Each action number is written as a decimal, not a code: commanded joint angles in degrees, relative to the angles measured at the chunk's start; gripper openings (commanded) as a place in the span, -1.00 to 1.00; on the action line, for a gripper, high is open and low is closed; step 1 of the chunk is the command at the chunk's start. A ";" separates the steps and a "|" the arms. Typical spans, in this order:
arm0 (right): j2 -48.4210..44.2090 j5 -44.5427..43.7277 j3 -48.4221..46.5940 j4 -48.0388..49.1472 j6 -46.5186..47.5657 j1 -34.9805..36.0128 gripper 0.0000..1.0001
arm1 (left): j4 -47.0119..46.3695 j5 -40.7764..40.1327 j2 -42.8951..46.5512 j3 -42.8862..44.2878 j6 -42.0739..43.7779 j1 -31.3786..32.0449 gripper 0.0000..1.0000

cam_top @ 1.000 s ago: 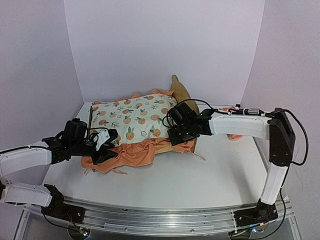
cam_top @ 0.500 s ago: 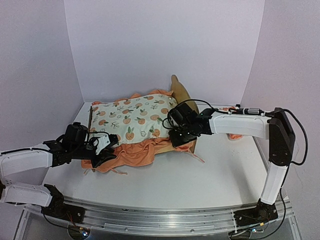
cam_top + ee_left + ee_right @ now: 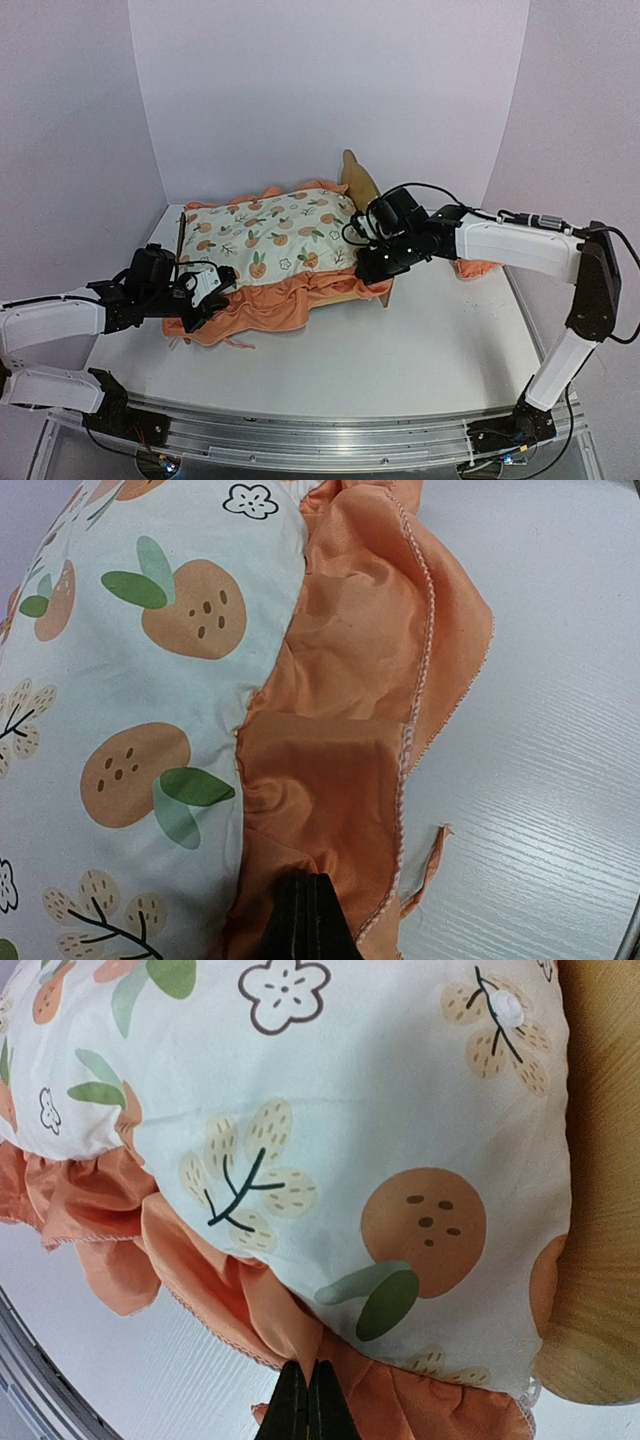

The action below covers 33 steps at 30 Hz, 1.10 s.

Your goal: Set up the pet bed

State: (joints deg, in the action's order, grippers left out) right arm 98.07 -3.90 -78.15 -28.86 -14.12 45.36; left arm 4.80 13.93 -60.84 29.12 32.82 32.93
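Note:
The pet bed shows only in parts: its plywood headboard [image 3: 357, 178] rises behind the right arm, and a wooden piece [image 3: 600, 1160] fills the right edge of the right wrist view. An orange-print mattress pad [image 3: 270, 235] with an orange ruffle [image 3: 270, 305] lies over the frame and hides most of its base. My left gripper [image 3: 200, 298] is at the pad's near-left corner, shut on the ruffle [image 3: 340, 730]. My right gripper [image 3: 365, 272] is at the near-right corner, shut on a fold of the same ruffle [image 3: 270, 1320].
A small orange pillow [image 3: 478, 267] lies on the white table [image 3: 400, 350] behind my right forearm. A thin dark edge [image 3: 181, 230] sticks out at the pad's left end. White walls close in the back and both sides.
My left gripper has closed on the ruffle. My right gripper has closed on it too and moved right and back, drawing the pad's right end towards the headboard.

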 commanded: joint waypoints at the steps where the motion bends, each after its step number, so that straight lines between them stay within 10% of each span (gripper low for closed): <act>1: -4.33 3.45 2.94 -0.96 0.50 -0.68 -1.00 | -1.86 -1.39 0.13 1.69 0.04 -0.23 -1.00; 5: -6.80 3.46 5.15 -0.98 0.09 -1.88 -0.99 | -2.26 -1.46 0.30 1.16 0.28 -0.23 -1.00; 11: -6.27 7.86 5.31 -1.38 -0.85 -1.89 -0.20 | -2.15 -0.30 0.33 1.48 0.63 -0.23 -1.00; 20: -19.41 0.23 9.18 -2.55 -2.40 -6.37 -0.01 | -0.27 3.89 1.69 2.96 0.34 -0.23 -0.74; 26: -24.89 -14.30 11.30 -8.31 -4.51 -19.28 0.25 | -0.50 6.43 2.90 6.44 -2.80 -0.23 -0.51; 33: -7.76 -12.03 0.05 -9.36 -2.55 -39.19 0.49 | 0.23 7.03 1.42 11.98 -7.00 -0.73 0.03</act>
State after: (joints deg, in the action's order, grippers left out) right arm 80.36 -14.60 -71.35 -36.00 -16.82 13.86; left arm 4.96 19.52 -59.44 36.60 29.10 32.90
